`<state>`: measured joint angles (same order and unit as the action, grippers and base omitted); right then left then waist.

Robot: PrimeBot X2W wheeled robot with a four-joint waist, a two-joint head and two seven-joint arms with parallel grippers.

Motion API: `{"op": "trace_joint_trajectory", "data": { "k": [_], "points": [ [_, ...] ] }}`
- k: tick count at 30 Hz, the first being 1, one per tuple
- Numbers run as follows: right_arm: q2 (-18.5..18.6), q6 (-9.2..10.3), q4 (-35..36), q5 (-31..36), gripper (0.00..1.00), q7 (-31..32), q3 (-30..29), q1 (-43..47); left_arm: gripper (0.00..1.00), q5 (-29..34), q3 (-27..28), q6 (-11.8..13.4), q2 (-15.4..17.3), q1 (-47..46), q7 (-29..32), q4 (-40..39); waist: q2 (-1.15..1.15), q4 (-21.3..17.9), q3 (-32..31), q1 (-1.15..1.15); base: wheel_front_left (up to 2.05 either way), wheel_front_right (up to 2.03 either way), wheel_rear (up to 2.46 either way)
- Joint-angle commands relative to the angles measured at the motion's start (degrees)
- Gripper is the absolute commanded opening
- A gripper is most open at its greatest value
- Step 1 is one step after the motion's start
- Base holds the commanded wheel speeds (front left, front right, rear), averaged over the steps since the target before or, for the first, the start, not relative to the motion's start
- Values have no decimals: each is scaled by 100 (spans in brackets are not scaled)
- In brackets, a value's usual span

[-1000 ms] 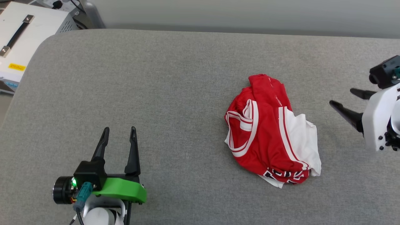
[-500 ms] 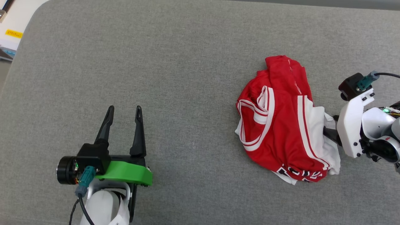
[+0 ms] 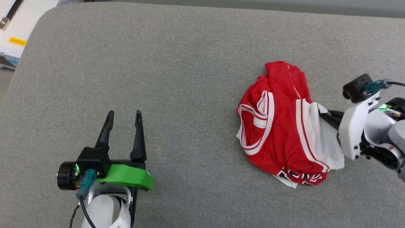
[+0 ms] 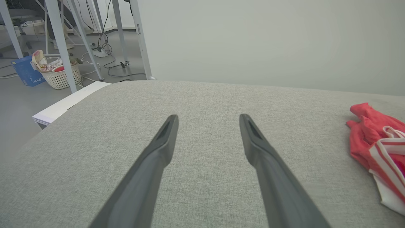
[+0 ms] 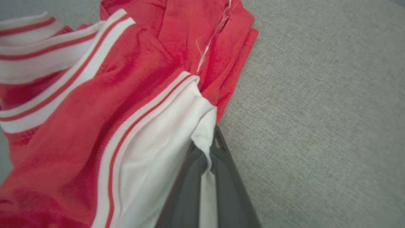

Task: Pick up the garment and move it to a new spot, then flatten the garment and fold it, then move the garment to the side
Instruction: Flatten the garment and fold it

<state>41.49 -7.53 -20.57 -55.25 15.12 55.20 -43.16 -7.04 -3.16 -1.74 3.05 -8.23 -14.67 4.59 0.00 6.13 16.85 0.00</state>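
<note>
Garment (image 3: 281, 126): red jersey tee with white sleeves, crumpled in a heap on the grey padded surface (image 3: 177, 79). The striped collar faces up on the side away from the right gripper (image 3: 326, 113). Black lettering shows along the heap's near edge. The white sleeve lies on the side toward that gripper.

Right gripper: dark fingers (image 5: 227, 190) pressed together on a fold of the white sleeve. In the right wrist view a strip of white cloth runs between them. The tips sit near the seam where the sleeve meets the red body. The garment's bulk rests on the surface ahead of the fingers.

Left gripper (image 3: 124, 115): fingers apart with nothing between them, over bare surface. The garment lies well apart, off to its right.

Beyond the surface's far left corner: white case (image 3: 12, 31). The left wrist view shows a laundry basket (image 4: 61, 76) on the floor among table legs.
</note>
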Motion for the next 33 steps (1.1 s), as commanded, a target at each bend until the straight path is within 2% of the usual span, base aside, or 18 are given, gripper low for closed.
{"op": "trace_joint_trajectory", "data": {
  "k": [1,9,16,21,24,28,30,31,32,33],
  "points": [
    [130,4,51,-92,0,-231,-94,-101,100,23,23,11,-17,76,-33,15,0,-125,-214,0,0,0,0],
    [956,4,223,-575,0,-1238,-801,455,100,67,96,-5,-17,346,-33,31,0,-349,-578,0,0,0,0],
    [1338,4,-412,-1170,0,-1551,-1338,1502,100,110,116,-45,-17,438,-33,23,0,-450,-628,0,0,0,0],
    [1302,4,-1171,-1543,0,-1574,-1479,2086,100,139,88,-75,-17,407,-33,47,0,-439,-584,0,0,0,0],
    [1155,4,-1732,-1825,0,-1532,-1550,2390,100,166,77,-98,-17,378,-33,57,0,-402,-531,0,0,0,0],
    [918,4,-2094,-1967,0,-1460,-1528,2511,100,169,82,-97,-17,361,-33,77,0,-376,-504,0,0,0,0],
    [842,4,-2180,-1937,0,-1616,-1546,2472,100,166,86,-96,-17,360,-33,99,0,-369,-522,0,0,0,0],
    [811,4,-2210,-1900,56,-1734,-1559,2438,100,166,93,-95,-17,364,-33,110,0,-373,-540,0,0,0,0],
    [788,4,-2233,-1808,100,-1916,-1562,2384,100,166,105,-94,-17,377,-33,123,0,-383,-575,0,0,0,0],
    [782,4,-2239,-1718,100,-2072,-1558,2344,100,168,111,-93,-17,391,-33,132,0,-387,-598,0,0,0,0]
  ]
}}
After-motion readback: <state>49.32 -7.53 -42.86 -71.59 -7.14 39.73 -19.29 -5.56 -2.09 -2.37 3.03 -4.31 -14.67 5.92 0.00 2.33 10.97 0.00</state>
